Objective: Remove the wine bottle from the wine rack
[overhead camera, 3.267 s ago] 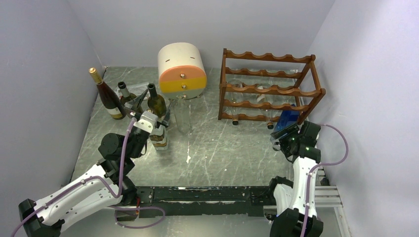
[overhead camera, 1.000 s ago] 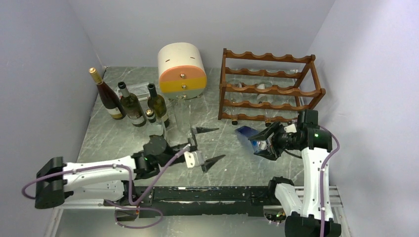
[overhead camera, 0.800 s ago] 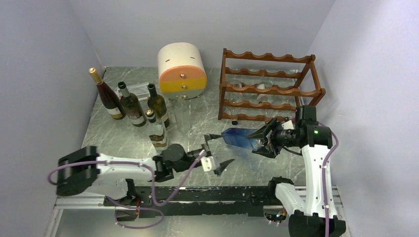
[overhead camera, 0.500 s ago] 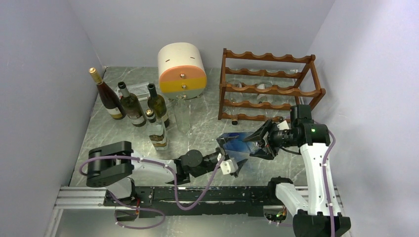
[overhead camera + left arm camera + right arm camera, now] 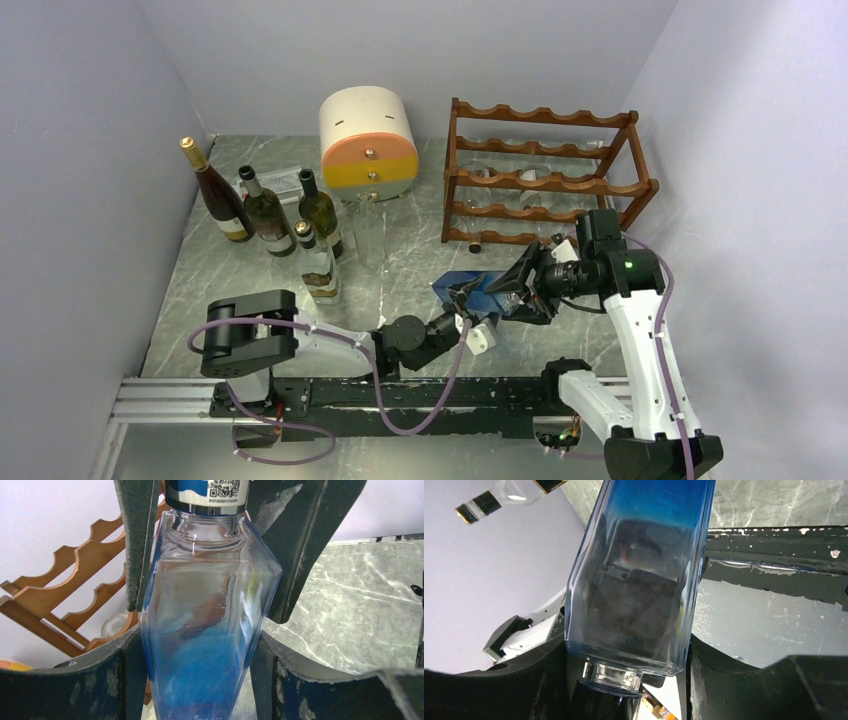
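Top external: wine bottle [image 5: 488,284], blue glass, is held above the surface [image 5: 420,262], lying roughly level. It is off the wine rack [image 5: 545,180] and sits at about 7 o'clock from it. Right fingers [image 5: 749,680] are clamped on the shoulder end, with the neck pointed at the right wrist camera. Left fingers [image 5: 100,680] are closed partway, pressed against both sides of the body at the base end. Four upright bottles [image 5: 265,212] are grouped at 10 o'clock of the held one. Drawer unit [image 5: 368,140] is at 9 o'clock of the rack.
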`<state>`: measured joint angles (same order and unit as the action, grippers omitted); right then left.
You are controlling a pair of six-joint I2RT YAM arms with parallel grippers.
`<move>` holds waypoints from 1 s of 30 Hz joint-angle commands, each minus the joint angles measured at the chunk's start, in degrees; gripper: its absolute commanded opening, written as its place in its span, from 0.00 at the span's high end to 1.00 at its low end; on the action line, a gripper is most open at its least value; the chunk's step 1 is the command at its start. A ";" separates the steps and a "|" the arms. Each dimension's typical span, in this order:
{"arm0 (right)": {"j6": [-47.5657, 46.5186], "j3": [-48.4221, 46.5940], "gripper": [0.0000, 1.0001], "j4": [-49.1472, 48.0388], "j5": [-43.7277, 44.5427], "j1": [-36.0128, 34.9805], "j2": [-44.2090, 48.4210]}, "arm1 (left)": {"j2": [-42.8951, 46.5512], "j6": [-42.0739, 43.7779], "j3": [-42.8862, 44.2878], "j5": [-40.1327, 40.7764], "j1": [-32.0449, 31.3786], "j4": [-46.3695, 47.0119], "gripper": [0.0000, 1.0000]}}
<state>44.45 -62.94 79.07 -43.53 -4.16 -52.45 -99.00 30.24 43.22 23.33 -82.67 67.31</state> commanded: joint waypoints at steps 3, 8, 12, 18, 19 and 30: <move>-9.43 -9.27 0.13 -5.34 -1.64 -3.57 1.16 | 3.28 -4.54 -1.57 10.75 -0.80 7.09 0.93; -16.12 -20.47 0.00 -6.01 4.33 -3.88 -1.55 | 6.60 -5.40 -3.12 17.05 -1.91 7.40 0.93; -20.24 -33.11 0.00 -6.67 11.58 -6.01 -4.94 | 11.84 -5.59 -5.30 22.81 -1.92 7.85 0.93; -25.70 -43.06 0.00 -4.61 33.92 -14.37 -4.16 | 23.26 -10.00 -9.33 28.62 -0.79 3.50 0.93; -26.21 -43.03 0.00 -4.30 36.31 -15.91 -3.62 | 25.10 -11.92 -10.05 28.89 -0.17 2.21 0.93; -27.67 -31.96 0.00 -5.23 46.41 -19.65 6.11 | 32.96 -16.12 -15.19 35.05 5.83 -1.38 0.93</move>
<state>18.33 -98.63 74.50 -1.65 -23.29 -48.03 -68.88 17.02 28.62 55.88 -78.72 62.52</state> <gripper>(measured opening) 0.997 0.656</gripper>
